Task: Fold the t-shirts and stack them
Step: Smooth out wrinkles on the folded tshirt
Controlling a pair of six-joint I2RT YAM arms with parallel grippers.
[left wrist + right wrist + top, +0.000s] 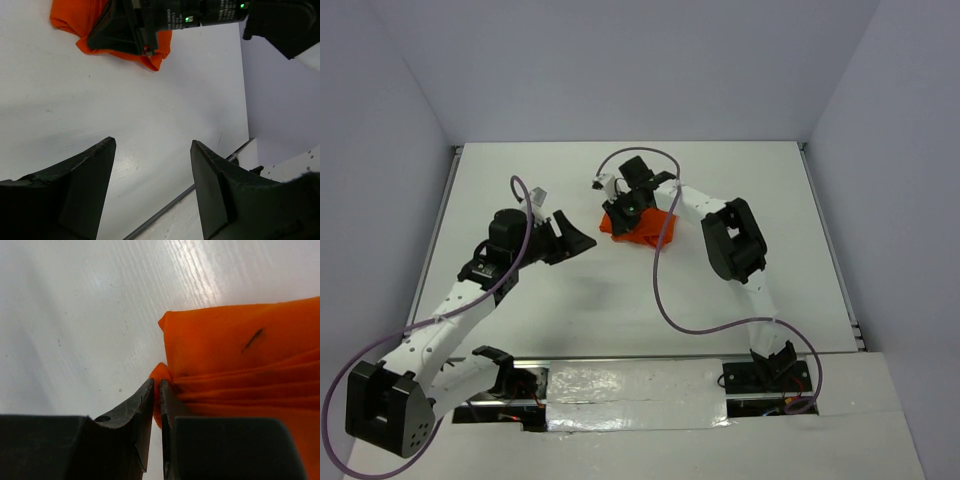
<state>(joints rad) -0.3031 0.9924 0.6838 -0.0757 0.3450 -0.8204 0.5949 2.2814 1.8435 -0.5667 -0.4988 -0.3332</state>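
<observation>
Top external view: at the bottom edge of the frame the two arm bases sit on the near edge of the white table (740,180). A purple cable (658,290) loops up from the right base. Further in, at centre left, the left gripper (578,238) points toward the right, with bare table beneath it. It is near the orange t-shirt (655,228) but apart from it. The t-shirt lies as a small bunched heap just above the middle of the frame. The right gripper (625,212) is down on the heap's left part.

In the left wrist view, the left gripper (152,145) fills the bottom of the frame. Its two dark fingers are spread wide with only white table between them. Beyond them, in the upper left of the frame, is the t-shirt (70,20), partly covered by the black body of the right arm.

In the right wrist view, the right gripper (156,385) rises from the bottom centre. Its fingers are drawn almost together, pinching a small fold at the left edge of the t-shirt (235,355). The cloth spreads in creased layers across the right half of the frame and rests on the table.
</observation>
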